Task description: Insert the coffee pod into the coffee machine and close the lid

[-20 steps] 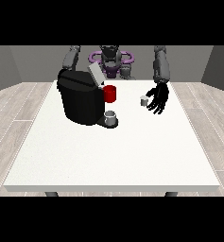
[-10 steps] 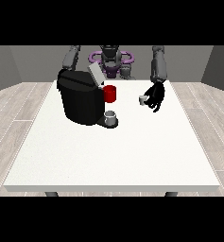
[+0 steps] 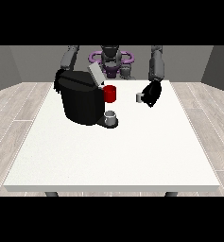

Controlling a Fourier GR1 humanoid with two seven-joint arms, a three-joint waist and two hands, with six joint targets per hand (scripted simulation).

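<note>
Coffee machine (image 3: 80,101): black, bulky, standing on the white table (image 3: 113,156) towards the far edge, at the view's left of the table's middle.
Lid (image 3: 95,74): grey, raised and tilted up at the machine's top, so the machine stands open.
Red part (image 3: 110,93): a red cylinder on the machine's side that faces the view's right, just under the raised lid.
Cup (image 3: 111,118): small and grey, on the machine's black base, below the red part.
Coffee pod (image 3: 140,97): small and pale, well to the view's right of the machine, level with the red part and apart from it; it touches the fingers of the hand at the view's right, and whether it rests on the table or is lifted cannot be told.
Hand at the view's right (image 3: 152,93): black, to the right of the machine, its fingers curled about the pod.
Hand at the view's left: partly hidden behind the machine; only part of the black hand shows past the machine's left edge, below the grey arm, so the state of its fingers cannot be told.
</note>
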